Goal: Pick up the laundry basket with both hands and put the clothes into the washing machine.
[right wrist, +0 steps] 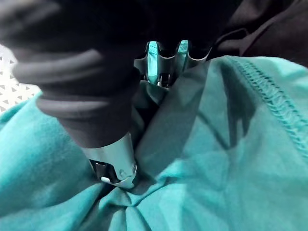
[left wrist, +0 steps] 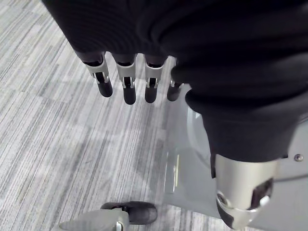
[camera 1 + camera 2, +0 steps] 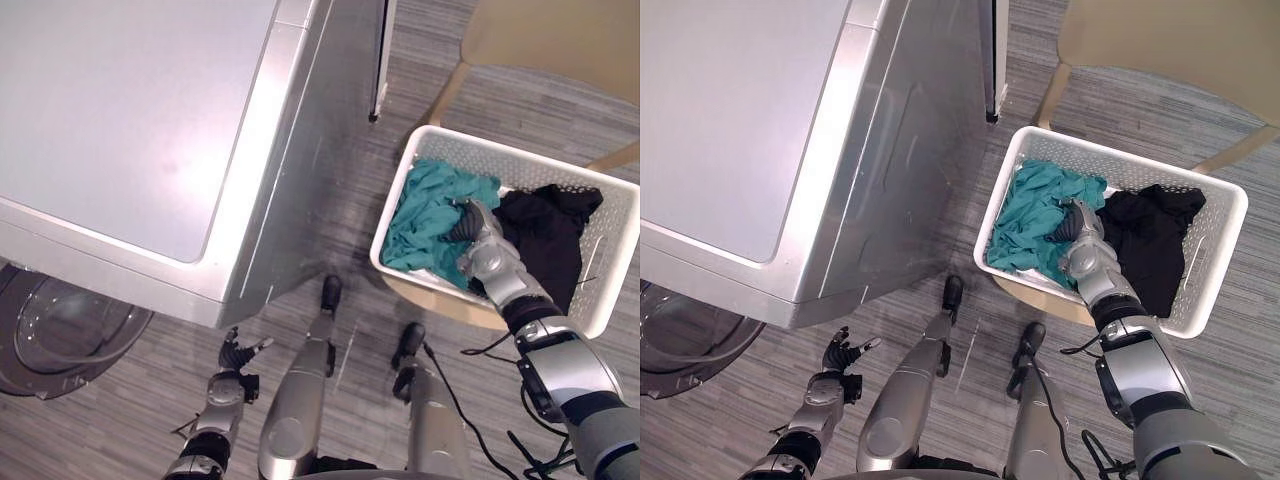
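A white perforated laundry basket (image 3: 520,152) rests on a tan chair seat to the right of the washing machine (image 3: 130,110). Inside it, a teal garment (image 3: 425,215) lies on the left and a black garment (image 3: 545,235) on the right. My right hand (image 3: 478,240) is down in the basket. In the right wrist view its thumb (image 1: 113,163) and fingers press into bunched folds of the teal garment (image 1: 216,159). My left hand (image 3: 237,355) hangs low over the floor near the machine's front corner, fingers (image 2: 124,82) straight and holding nothing.
The washing machine's round glass door (image 3: 60,335) hangs open at the lower left. The tan chair (image 3: 560,40) extends behind the basket, with its legs on the striped grey floor. A narrow strip of floor separates machine and basket.
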Tool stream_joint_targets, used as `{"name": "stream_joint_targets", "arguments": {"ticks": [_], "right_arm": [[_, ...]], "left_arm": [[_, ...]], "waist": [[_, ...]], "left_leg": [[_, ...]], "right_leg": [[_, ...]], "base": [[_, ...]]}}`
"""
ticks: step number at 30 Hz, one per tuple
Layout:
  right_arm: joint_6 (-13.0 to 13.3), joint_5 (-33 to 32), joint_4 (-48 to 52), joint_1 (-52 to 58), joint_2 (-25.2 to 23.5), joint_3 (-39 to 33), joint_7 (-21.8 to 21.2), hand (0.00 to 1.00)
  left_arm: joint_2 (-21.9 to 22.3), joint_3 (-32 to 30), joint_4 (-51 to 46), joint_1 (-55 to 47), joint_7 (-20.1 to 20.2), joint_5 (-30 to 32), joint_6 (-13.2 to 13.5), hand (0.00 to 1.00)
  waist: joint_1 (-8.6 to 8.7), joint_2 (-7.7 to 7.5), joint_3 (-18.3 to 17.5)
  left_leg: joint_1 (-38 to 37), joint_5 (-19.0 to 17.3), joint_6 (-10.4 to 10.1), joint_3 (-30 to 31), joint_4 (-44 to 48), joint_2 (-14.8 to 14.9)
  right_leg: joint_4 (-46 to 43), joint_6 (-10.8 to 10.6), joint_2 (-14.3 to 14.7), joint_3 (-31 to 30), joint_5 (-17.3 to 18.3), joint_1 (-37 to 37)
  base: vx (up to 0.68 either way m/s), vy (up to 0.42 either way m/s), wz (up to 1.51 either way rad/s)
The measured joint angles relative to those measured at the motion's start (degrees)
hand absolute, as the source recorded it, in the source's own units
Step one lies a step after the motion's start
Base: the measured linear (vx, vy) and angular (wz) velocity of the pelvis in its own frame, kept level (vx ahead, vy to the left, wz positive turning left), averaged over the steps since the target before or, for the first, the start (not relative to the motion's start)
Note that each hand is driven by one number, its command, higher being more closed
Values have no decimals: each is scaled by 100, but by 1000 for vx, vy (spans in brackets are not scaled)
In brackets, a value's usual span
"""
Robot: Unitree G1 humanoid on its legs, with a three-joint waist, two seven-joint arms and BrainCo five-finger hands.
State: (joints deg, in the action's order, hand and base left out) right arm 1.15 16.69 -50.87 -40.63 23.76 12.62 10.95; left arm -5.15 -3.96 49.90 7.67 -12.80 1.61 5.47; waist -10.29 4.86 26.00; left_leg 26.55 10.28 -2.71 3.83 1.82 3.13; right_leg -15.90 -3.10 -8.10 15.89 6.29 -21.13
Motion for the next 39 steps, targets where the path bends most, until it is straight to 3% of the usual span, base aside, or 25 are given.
{"name": "stream_joint_targets", "arguments": {"ticks": [8, 11, 15, 20, 25, 26, 27, 28, 30, 31, 32, 34, 35, 36, 37, 38, 39], "right_arm": [[-16, -289, 2699, 1508, -455, -1288, 142, 100], [27, -472, 3590, 2036, -874, -1606, 151, 100], [105, -983, 4469, 2827, -1523, -1835, 113, 100], [447, -2355, 5237, 3220, -2076, -1868, -259, 100], [734, -3085, 5651, 3215, -2150, -1838, -380, 100], [744, -3133, 5733, 3211, -2147, -1842, -379, 100], [766, -3238, 5974, 3231, -2163, -1837, -373, 100], [800, -3300, 6252, 3230, -2164, -1810, -375, 100], [885, -3293, 6519, 3185, -2160, -1614, -375, 100], [935, -3289, 6717, 3087, -2160, -1436, -377, 100], [949, -3289, 6772, 3019, -2160, -1359, -388, 100], [968, -3314, 6809, 2868, -2111, -1222, -382, 100], [967, -3328, 6727, 2883, -2025, -1223, -361, 100], [962, -3350, 6664, 2892, -1956, -1228, -354, 100], [953, -3371, 6548, 2914, -1813, -1275, -352, 100], [953, -3386, 6465, 2900, -1755, -1352, -354, 100], [950, -3385, 6336, 2846, -1680, -1424, -375, 100]], "left_arm": [[35, -46, -446, -389, 15, -34, -75, 0], [13, -143, -450, -640, 27, -119, -161, 0], [10, -267, -439, -1029, 64, -123, -252, 0], [35, -354, -449, -1362, 199, -166, -275, 0], [70, -485, -713, -1372, 272, -362, -274, 0], [75, -541, -813, -1364, 272, -384, -269, 0], [113, -620, -1041, -1323, 254, -399, -242, 0], [125, -693, -1423, -1334, 230, -454, -231, 0], [198, -747, -1875, -1391, 148, -524, -209, 0], [274, -749, -2211, -1428, 109, -605, -151, 0], [326, -739, -2362, -1450, 99, -637, -130, 0], [586, -562, -2935, -1649, 28, -842, -113, 0], [773, -428, -3297, -1823, 21, -898, -100, 0], [850, -323, -3439, -1898, 29, -952, -99, 0], [829, -48, -3615, -1905, 44, -997, -99, 0], [824, 69, -3810, -1864, 59, -998, -105, 0], [817, 156, -4238, -1896, 146, -991, -91, 0]], "waist": [[282, -239, 129], [368, -409, -57], [535, -678, -587], [578, -757, -1056], [643, -707, -1092], [638, -690, -1089], [644, -686, -1088], [607, -689, -1094], [466, -707, -1112], [282, -712, -1117], [214, -692, -1125], [127, -458, -1273], [156, -269, -1319], [180, -156, -1357], [281, -33, -1343], [379, -99, -1301], [372, -198, -1264]], "left_leg": [[-1041, -5, -2, -121, -408, -26], [-1348, -3, 0, -264, -626, -26], [-1738, -69, 7, -360, -714, -31], [-2181, -232, -6, -644, -712, -24], [-1874, -607, 55, -609, 96, 31], [-1780, -606, 61, -571, 127, 62], [-1674, -633, 107, -397, 267, 53], [-1514, -634, 103, -110, 517, 0], [-1281, -634, 96, 75, 761, -26], [-1027, -601, 42, 141, 977, -25], [-880, -548, -31, 174, 1064, -17], [-448, -265, -285, 438, 1055, 116], [-420, 38, -246, 596, 744, 223], [-458, 80, -68, 630, 484, 305], [-537, -390, 503, 267, 77, 517], [-519, -827, 456, -5, 75, 491], [-534, -742, 301, -279, 555, 406]], "right_leg": [[219, -77, 9, -200, 53, 851], [335, -100, 25, -326, 59, 1030], [613, -143, 26, -364, 34, 1467], [721, -168, 31, -640, 14, 1803], [52, -252, 23, -933, 70, 1579], [-155, -328, 14, -1077, 173, 1521], [-1139, -290, -7, -1388, 562, 1285], [-2224, -467, -14, -1748, 831, 1320], [-2509, -543, 0, -2064, 920, 1536], [-2126, -538, 16, -2196, 1108, 1731], [-1856, -477, 62, -2176, 1328, 1837], [-1317, -130, 242, -1660, 1837, 1869], [-1256, 15, 435, -1461, 1974, 1848], [-1247, 78, 543, -1338, 1981, 1814], [-1105, 331, 628, -963, 1855, 1835], [-938, 454, 502, -726, 1746, 1889], [-818, 604, 386, -533, 1591, 1885]], "base": [[23, -7, -7], [9, 3, -21], [103, -8, -7], [59, -1, -29], [-59, 21, -5], [-115, -14, 63], [-82, -133, 106], [-103, -182, 115], [-99, -221, 74], [-169, -240, 38], [-265, -330, 30], [-352, -365, 44], [-273, -249, 55], [-319, -248, 93], [-325, -217, 119], [-453, -280, 139], [-392, -240, 103]]}}
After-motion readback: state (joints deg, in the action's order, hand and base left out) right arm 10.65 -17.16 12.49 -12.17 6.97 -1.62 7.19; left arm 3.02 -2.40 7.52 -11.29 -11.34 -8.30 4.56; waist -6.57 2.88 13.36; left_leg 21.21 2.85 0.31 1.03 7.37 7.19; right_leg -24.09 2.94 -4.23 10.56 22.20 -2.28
